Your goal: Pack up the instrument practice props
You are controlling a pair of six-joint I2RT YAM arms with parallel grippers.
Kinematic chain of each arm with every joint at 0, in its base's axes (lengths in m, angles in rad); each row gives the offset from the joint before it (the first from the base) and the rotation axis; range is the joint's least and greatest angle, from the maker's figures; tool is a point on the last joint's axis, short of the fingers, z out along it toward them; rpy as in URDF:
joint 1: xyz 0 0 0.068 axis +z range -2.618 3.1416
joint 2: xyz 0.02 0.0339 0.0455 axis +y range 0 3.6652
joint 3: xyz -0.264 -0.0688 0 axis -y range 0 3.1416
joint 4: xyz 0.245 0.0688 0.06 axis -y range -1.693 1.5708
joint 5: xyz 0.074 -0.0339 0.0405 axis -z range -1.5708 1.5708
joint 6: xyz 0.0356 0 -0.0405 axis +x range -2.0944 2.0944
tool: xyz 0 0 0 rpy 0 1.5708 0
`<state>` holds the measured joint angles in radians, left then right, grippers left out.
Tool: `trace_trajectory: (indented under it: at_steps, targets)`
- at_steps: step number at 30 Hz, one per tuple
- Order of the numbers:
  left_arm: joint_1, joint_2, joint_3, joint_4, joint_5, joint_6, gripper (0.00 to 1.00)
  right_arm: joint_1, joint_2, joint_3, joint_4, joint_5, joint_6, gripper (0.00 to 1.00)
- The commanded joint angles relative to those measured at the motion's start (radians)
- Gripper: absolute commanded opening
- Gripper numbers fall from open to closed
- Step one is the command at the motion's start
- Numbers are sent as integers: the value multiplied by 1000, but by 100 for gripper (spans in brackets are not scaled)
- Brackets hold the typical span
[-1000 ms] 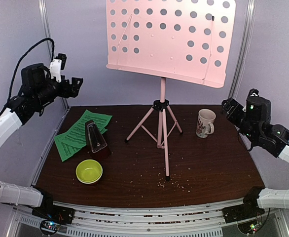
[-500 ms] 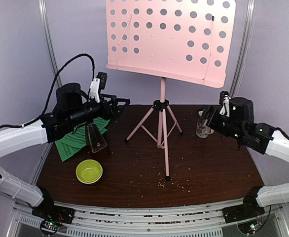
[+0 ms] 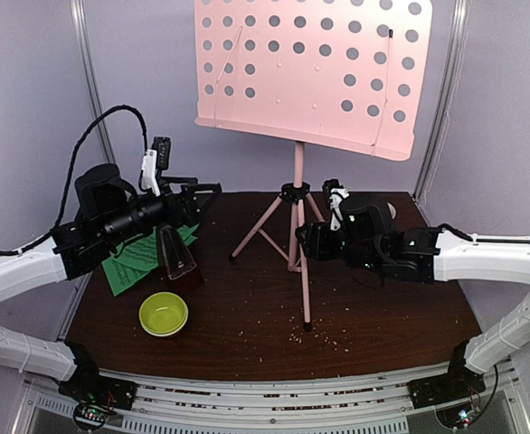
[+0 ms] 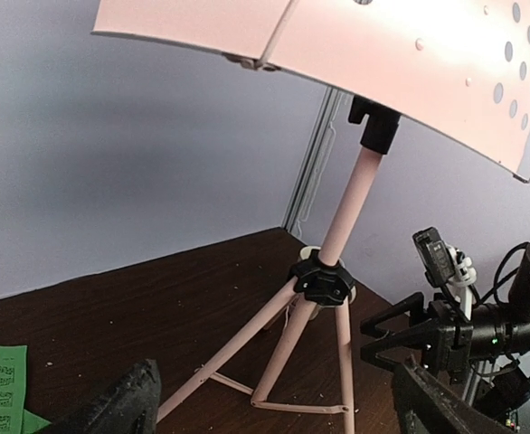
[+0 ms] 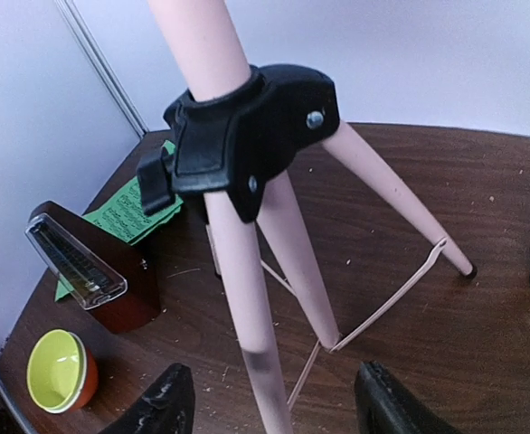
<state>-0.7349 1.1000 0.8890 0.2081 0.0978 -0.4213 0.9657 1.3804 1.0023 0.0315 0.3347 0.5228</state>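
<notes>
Music stand (image 3: 312,72) is upright; I see my right gripper (image 5: 274,389) apart around its front leg (image 5: 247,298), left gripper (image 3: 203,195) apart, empty.

Left arm (image 3: 16,271), left side of the overhead frame, and right arm (image 3: 491,258), right side: white-shelled links, black joint housings, black wrist units, black base mounts (image 3: 98,389) at the bottom edge. Black cable (image 3: 99,117) arching over the left wrist; white bracket (image 3: 147,170) atop each wrist. Fingers (image 5: 161,407) black, matt, rough-textured, rounded at the tips
</notes>
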Motion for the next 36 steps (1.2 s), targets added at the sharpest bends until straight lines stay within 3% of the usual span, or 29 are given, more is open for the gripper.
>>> trace_trajectory:
  at_steps: [1,8,17,21,27,36]
  targets:
    - [-4,19,-26,25,1,7,92,5,38,55,44,82,-79,53]
    - [-4,75,-21,49,55,7,92,4,136,139,58,64,-141,36]
    - [-3,173,-4,67,171,75,93,-3,79,57,128,-11,-219,0]
    - [-3,205,-10,149,266,64,93,-45,-4,-31,157,-108,-247,0]
    - [-3,302,-11,237,399,48,92,-162,-127,-129,180,-417,-294,0]
    - [-22,468,37,365,522,-1,91,-272,-157,-162,156,-677,-334,0]
